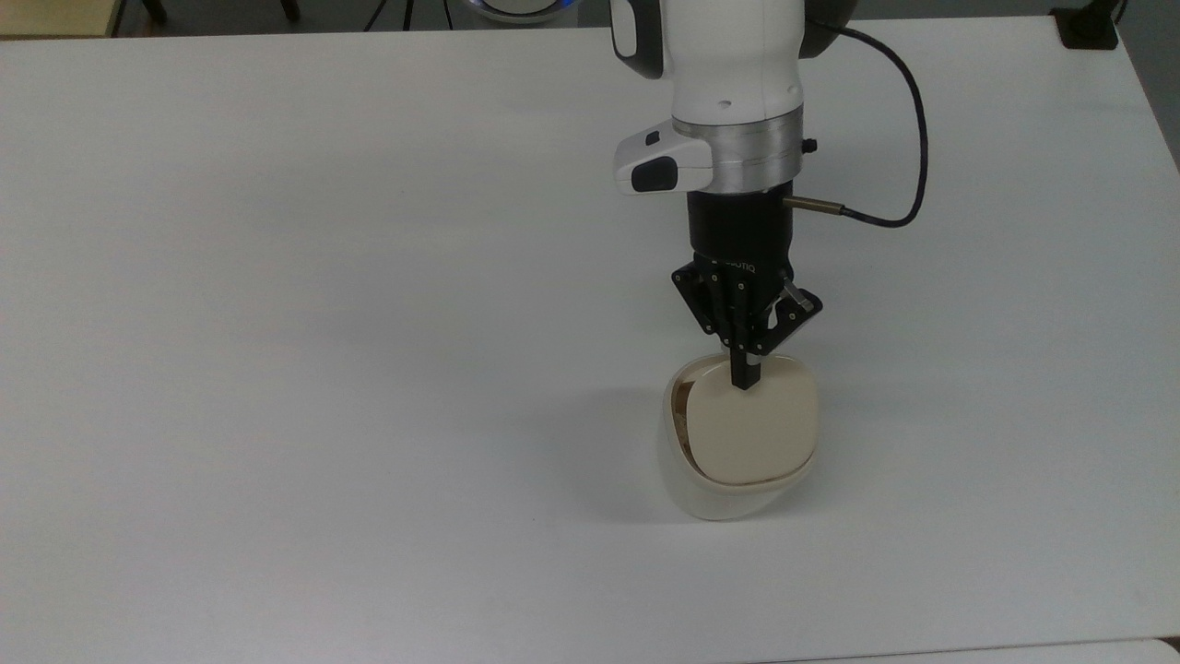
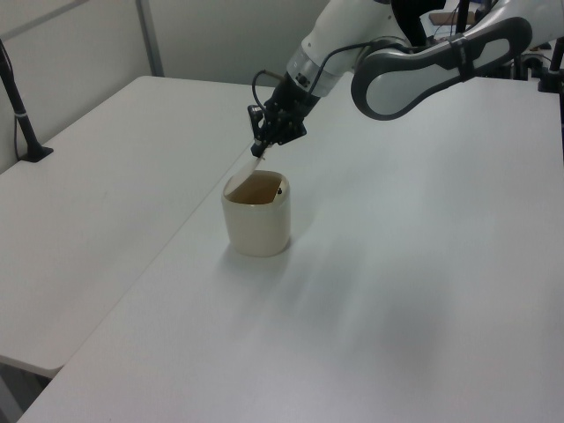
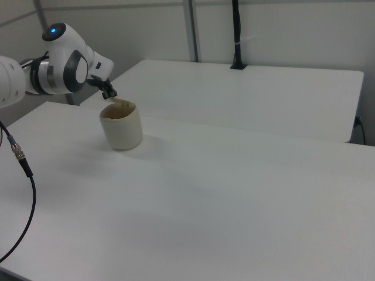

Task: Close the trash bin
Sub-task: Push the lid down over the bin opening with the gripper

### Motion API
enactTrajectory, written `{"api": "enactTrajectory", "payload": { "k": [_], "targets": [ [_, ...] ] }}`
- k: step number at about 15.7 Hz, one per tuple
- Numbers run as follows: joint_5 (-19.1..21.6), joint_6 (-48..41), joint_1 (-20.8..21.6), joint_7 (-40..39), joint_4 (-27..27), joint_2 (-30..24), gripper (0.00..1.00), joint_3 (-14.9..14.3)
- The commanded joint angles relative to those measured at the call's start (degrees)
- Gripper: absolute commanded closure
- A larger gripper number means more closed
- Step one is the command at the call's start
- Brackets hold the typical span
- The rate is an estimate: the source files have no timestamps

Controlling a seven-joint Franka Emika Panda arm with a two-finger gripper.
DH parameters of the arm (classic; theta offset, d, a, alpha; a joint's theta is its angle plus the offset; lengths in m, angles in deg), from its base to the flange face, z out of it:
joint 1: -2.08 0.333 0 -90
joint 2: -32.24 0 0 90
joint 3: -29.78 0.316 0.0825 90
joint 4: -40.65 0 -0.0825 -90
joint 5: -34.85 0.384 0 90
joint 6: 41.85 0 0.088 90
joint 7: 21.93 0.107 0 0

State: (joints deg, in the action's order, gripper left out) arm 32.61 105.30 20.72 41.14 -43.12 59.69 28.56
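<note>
A white desk (image 1: 323,277) is seen, with a second white desk (image 2: 97,176) set beside it. A black pole (image 3: 236,35) is mounted at its twelve o'clock edge.
</note>
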Motion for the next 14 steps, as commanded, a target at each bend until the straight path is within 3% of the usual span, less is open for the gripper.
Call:
{"api": "enactTrajectory", "payload": {
  "k": [1, 14],
  "targets": [
    [-1.01, -2.23, -1.33, -1.89, -4.73, -2.93, 1.0, 1.56],
    [-1.1, -4.34, -1.85, -4.8, -6.32, -0.91, 1.0, 2.8]
  ]
}}
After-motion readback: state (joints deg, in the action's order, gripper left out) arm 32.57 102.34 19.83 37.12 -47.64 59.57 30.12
